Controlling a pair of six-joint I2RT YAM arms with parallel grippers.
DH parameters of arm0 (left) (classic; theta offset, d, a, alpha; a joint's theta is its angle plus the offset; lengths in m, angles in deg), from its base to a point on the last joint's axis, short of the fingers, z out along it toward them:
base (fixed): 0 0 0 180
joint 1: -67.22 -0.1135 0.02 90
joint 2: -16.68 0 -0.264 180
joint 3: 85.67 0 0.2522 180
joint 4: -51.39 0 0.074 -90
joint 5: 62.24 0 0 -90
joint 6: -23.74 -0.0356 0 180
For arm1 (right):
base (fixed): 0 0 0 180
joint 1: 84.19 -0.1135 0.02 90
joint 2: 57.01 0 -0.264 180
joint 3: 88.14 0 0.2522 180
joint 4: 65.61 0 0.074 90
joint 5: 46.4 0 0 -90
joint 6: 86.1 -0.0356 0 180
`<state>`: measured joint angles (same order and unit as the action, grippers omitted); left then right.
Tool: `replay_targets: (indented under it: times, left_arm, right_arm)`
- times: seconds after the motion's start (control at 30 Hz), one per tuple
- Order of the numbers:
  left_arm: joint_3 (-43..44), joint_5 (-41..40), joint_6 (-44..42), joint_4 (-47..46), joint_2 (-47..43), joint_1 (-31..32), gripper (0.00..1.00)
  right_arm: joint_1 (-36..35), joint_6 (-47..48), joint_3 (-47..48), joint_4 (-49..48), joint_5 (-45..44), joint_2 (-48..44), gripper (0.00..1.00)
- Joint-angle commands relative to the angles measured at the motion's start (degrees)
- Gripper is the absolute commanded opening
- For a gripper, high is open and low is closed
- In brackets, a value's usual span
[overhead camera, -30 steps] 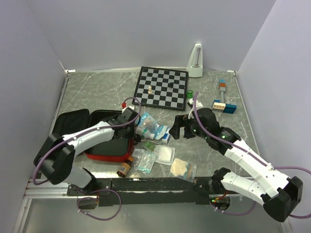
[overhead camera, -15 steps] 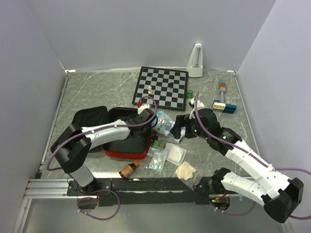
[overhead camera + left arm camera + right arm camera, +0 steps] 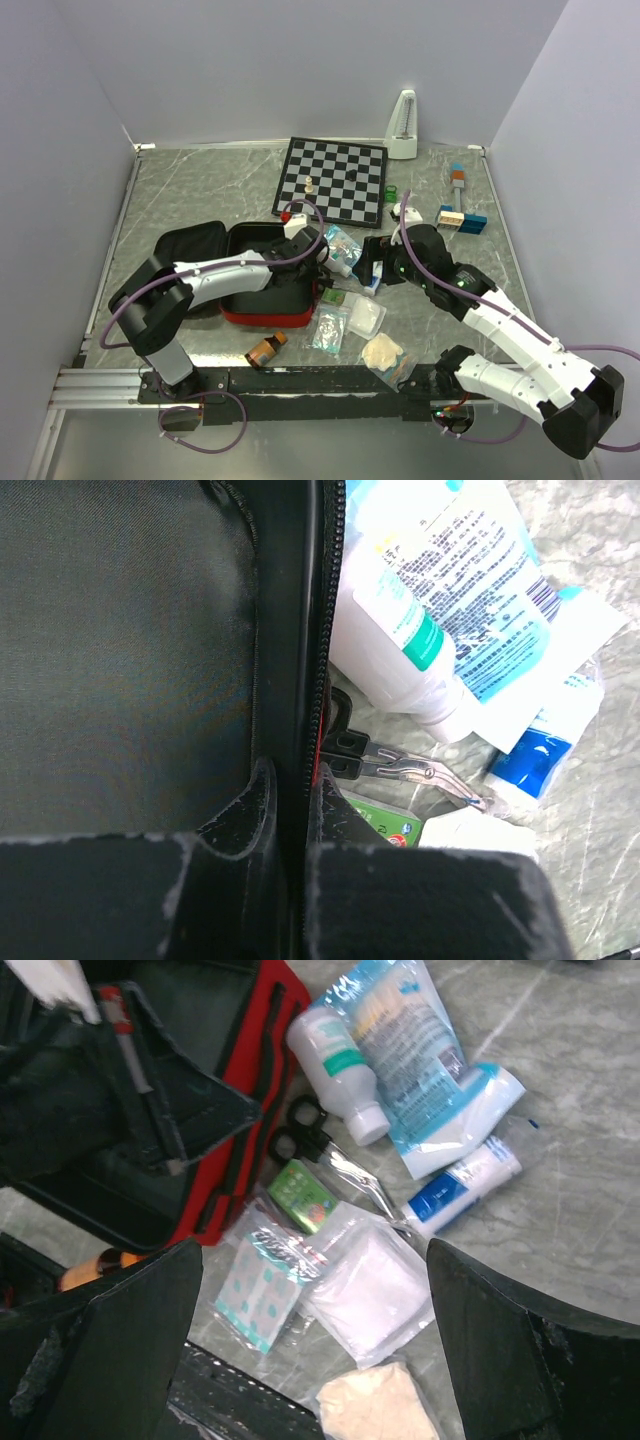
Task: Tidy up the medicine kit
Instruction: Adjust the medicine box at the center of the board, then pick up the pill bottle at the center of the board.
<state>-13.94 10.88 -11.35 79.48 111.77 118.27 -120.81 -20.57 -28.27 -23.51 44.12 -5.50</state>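
none of the supplies [image 3: 335,1060] look packed yet (all lie beside the open medicine kit [image 3: 270,317]). left gripper [image 3: 290,800] pinches its zip edge; right gripper [image 3: 372,262] hangs spread above them.

Each arm is built of glossy white shell links joined by black cylindrical joints, and the left arm [image 3: 215,274] and the right arm [image 3: 505,322] look alike. A thin purple cable [image 3: 108,320] loops loosely beside the left arm's links, and a second purple cable [image 3: 580,349] beside the right's. Both are mounted on a black base rail [image 3: 300,379]. The left gripper [image 3: 290,795] and right gripper [image 3: 312,1260] have blocky matte-black jaws with edges scuffed grey.
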Motion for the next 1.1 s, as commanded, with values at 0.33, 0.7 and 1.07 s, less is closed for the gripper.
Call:
replay_targets:
  times: [0.33,0.7,1.07]
  left_arm:
    - [1.44,10.03,11.27,-9.41,3.88,2.65,0.12]
    - [-1.81,-3.67,4.06,3.41,-17.28,1.95,0.69]
    - [-23.77,-2.8,3.61,-2.37,-47.86,1.78,0.63]
  right_arm:
    - [-0.12,-1.55,-2.34,-0.04,-3.41,0.7,1.0]
    - [-0.12,-0.93,-1.11,-2.58,-4.2,3.5,1.0]
    - [-0.2,1.61,2.31,-14.36,-6.75,23.0,0.93]
